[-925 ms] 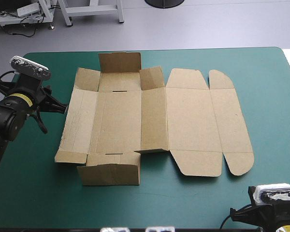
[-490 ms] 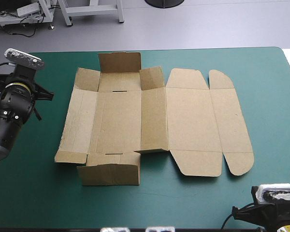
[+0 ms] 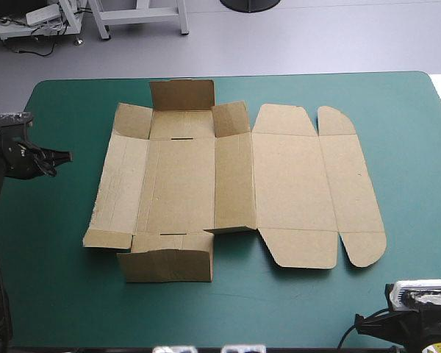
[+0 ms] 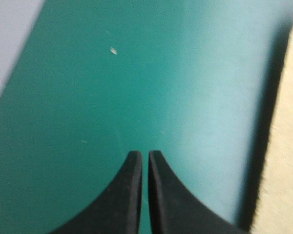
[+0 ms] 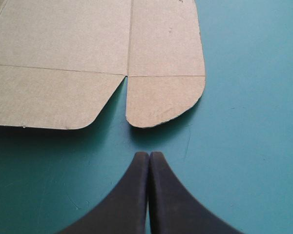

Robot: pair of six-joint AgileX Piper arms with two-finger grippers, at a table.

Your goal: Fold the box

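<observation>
Trouble from here would most likely come from trying to grab a sheet that lies nearly flat. The box (image 3: 235,184) sprawls across the centre of the high view on the teal-green table (image 3: 59,294), mostly unfolded. Only a far flap (image 3: 181,94) at upper centre and a near flap (image 3: 165,265) at lower centre appear raised. The left gripper (image 3: 62,155) hangs at the frame's left edge, apart from the box, its black fingers pressed almost together with a hairline slit between them and nothing held. The right gripper (image 5: 149,154), at the lower right corner, is likewise closed to a point and empty, with the rounded tab (image 5: 163,100) just ahead of it. Either tool would have to open before it can pinch board. Coming in closed, it would probably shove the sheet across the cover and skew it. Lifting one wall while nothing pins the base could drag the whole box along, or let the raised flaps drop flat.
</observation>
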